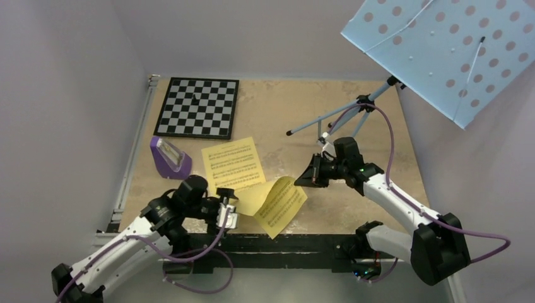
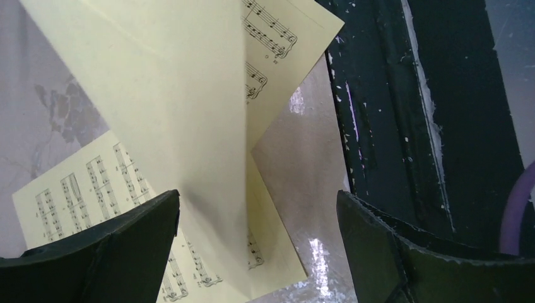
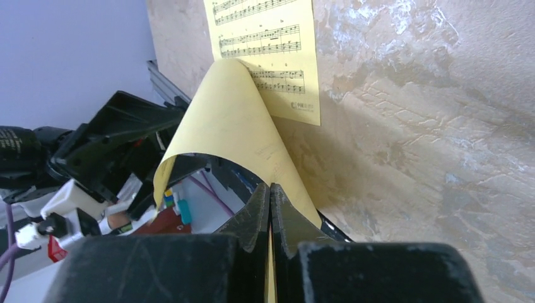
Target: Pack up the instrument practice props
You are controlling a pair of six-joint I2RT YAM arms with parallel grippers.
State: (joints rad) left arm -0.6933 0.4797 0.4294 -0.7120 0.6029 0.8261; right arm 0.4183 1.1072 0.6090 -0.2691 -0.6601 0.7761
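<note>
Right wrist: yellow sheet [image 3: 233, 120] between fingers [image 3: 285, 224]

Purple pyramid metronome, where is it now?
Top view: the purple pyramid metronome stands at the table's left, below the black-and-white checkerboard, left of the yellow music sheet.

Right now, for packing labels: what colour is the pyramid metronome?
Purple: the small pyramid metronome, top external view.

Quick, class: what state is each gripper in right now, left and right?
Left gripper: open, holding nothing.
Right gripper: closed on the yellow music sheet, pinching its curled edge.
</note>
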